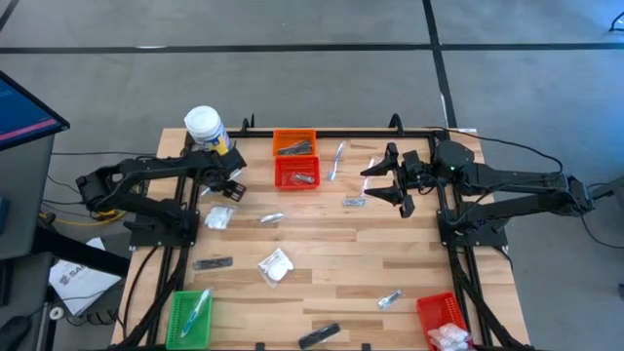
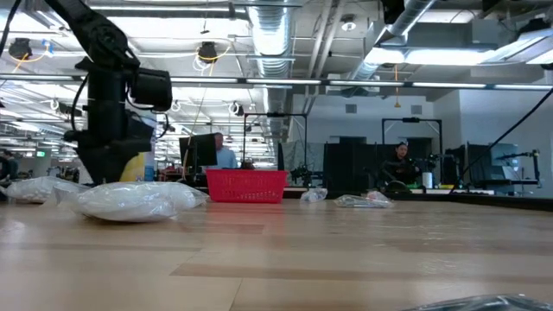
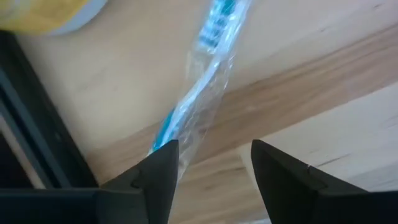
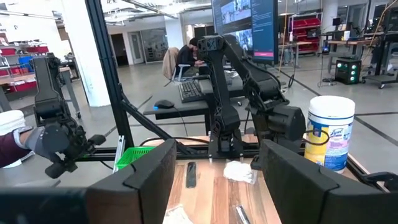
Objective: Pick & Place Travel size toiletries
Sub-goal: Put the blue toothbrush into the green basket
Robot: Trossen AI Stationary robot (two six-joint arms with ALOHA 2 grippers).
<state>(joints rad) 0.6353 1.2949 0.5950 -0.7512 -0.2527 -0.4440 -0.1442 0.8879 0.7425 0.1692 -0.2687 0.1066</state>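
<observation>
Left wrist view: left gripper [image 3: 211, 165] open over a clear-wrapped blue stick [image 3: 199, 81]; right gripper [image 1: 390, 180] open, empty.

Orange basket [image 1: 293, 143], red basket [image 1: 297, 173], green basket [image 1: 190, 318]; white jar [image 1: 206, 127], yellow label; blue-striped clear stick [image 3: 199, 81].

Toiletries scattered across your table.
Your clear-wrapped blue stick [image 3: 199, 93] lies flat; white packets [image 1: 275, 264], foil sachets [image 1: 390, 297] and dark tubes [image 1: 213, 263] lie apart.
</observation>
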